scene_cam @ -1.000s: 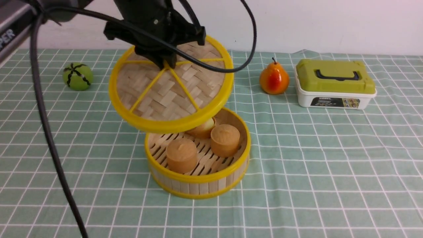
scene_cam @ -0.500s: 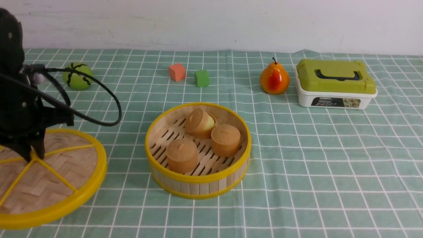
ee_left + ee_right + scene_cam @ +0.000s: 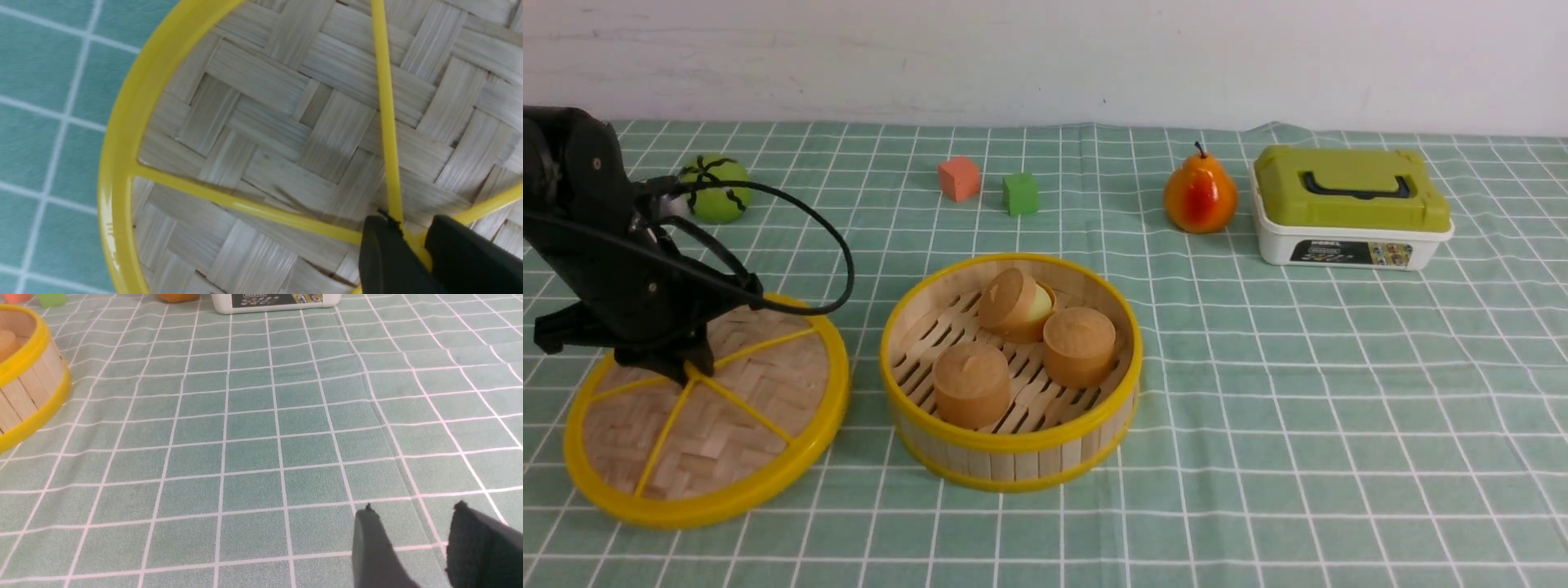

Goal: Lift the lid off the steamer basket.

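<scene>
On the green checked tablecloth (image 3: 1282, 392), the uncovered steamer basket (image 3: 1013, 442) sits near the middle, slatted floor showing, three brown steamed-bun-like pieces (image 3: 971, 385) inside its yellow rim. To its left, at the left part of the cloth, is the bamboo lid (image 3: 743, 408), apart from the basket, a narrow strip of cloth between their yellow rims. The left gripper (image 3: 693, 369) is clamped on the lid's center, where the yellow spokes meet. The right gripper (image 3: 412, 543) has its fingers apart, over open cloth. The green-topped white box (image 3: 1349, 245) stands toward the far right, near the far edge, with broad open cloth in front of it. Just beside it is the orange-red pear (image 3: 1201, 194). The green ball with dark stripes (image 3: 719, 204) lies beyond the lid; the smaller red block (image 3: 960, 178) and green block (image 3: 1020, 194) lie beyond the basket.
</scene>
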You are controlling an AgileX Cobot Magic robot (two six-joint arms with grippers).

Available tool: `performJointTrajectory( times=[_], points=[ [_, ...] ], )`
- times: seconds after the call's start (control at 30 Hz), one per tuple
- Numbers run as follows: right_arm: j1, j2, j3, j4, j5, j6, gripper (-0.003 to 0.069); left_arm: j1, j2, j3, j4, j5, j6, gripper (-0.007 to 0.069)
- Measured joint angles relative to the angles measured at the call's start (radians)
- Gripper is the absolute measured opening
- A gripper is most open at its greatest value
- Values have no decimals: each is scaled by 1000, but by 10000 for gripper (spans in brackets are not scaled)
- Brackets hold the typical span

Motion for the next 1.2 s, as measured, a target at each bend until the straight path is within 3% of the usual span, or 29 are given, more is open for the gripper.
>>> performJointTrajectory(
  times=[0.13, 0.33, 0.4, 0.47, 0.6, 0.67, 0.8, 0.83, 0.97, 1.1, 1.2],
  points=[
    [0, 0, 0, 0, 0, 0, 242, 0, 16, 0, -53, -12, 13, 118],
    [0, 0, 0, 0, 0, 0, 242, 0, 39, 0, -117, -16, 15, 242],
    [0, 0, 0, 0, 0, 0, 242, 0, 39, -3, -110, -7, 16, 318],
    [0, 0, 0, 0, 0, 0, 242, 0, 39, -28, -97, 34, 16, 378],
    [0, 0, 0, 0, 0, 0, 242, 0, 35, -99, -90, 149, 20, 424],
    [0, 0, 0, 0, 0, 0, 241, 0, 26, -140, -92, 206, 31, 417],
    [0, 0, 0, 0, 0, 0, 240, 0, -34, -229, -101, 312, 49, 288],
    [0, 0, 0, 0, 0, 0, 240, 0, -86, -249, -107, 342, 67, 183],
    [0, 0, 0, 0, 0, 0, 240, 0, -232, -230, -141, 400, 141, -13],
    [0, 0, 0, 0, 0, 0, 240, 0, -429, -121, -205, 397, 171, -13],
    [0, 0, 0, 0, 0, 0, 241, 0, -621, 29, -292, 301, 210, -13]
  ],
)
